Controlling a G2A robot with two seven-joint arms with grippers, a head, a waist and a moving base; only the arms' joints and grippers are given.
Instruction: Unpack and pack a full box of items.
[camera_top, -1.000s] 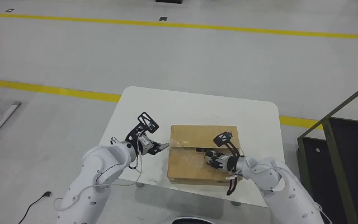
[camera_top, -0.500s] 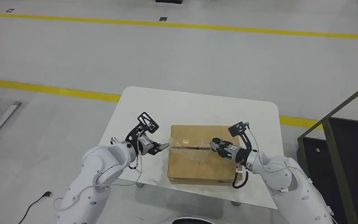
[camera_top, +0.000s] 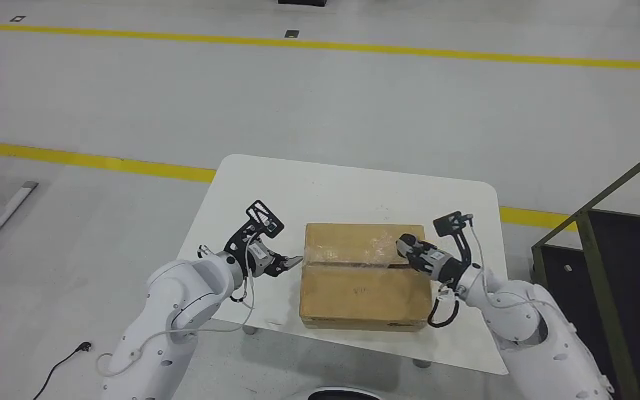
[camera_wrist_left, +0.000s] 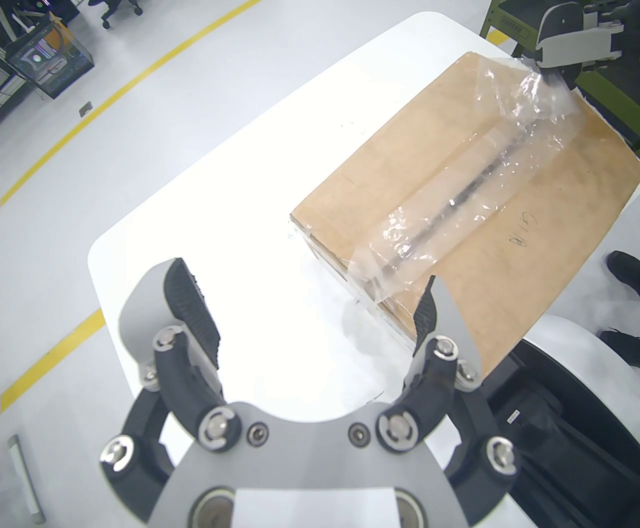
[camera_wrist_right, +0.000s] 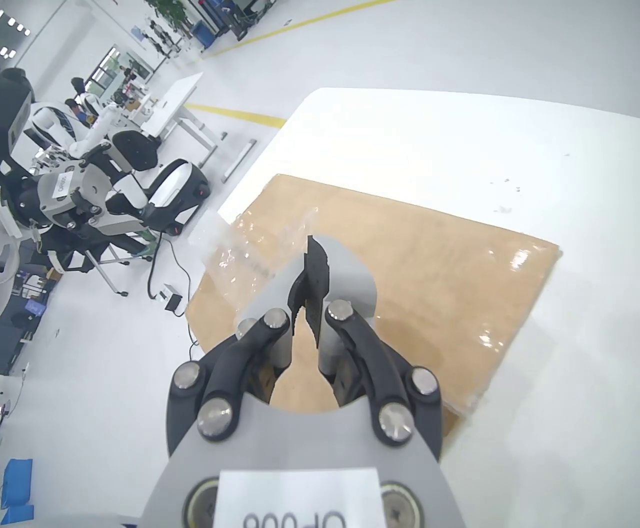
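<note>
A closed cardboard box (camera_top: 355, 290) lies on the white table (camera_top: 330, 190), with clear tape (camera_top: 375, 248) along its top seam. My right gripper (camera_top: 405, 247) is above the box's right end, shut on the lifted, crumpled end of the tape (camera_wrist_right: 240, 240), whose other end still clings to the box (camera_wrist_right: 425, 260). The left wrist view shows that raised tape end (camera_wrist_left: 520, 95) over the far side of the box (camera_wrist_left: 550, 200). My left gripper (camera_top: 283, 237) hangs open beside the box's left end, with nothing between its fingers (camera_wrist_left: 192, 300).
A dark metal rack (camera_top: 590, 260) stands right of the table. Bare tabletop lies behind the box and to its left. A cable (camera_top: 60, 365) runs over the floor at the lower left.
My right gripper has moved from the middle of the box top toward its right end, peeling the tape along with it. The left arm has stayed still.
</note>
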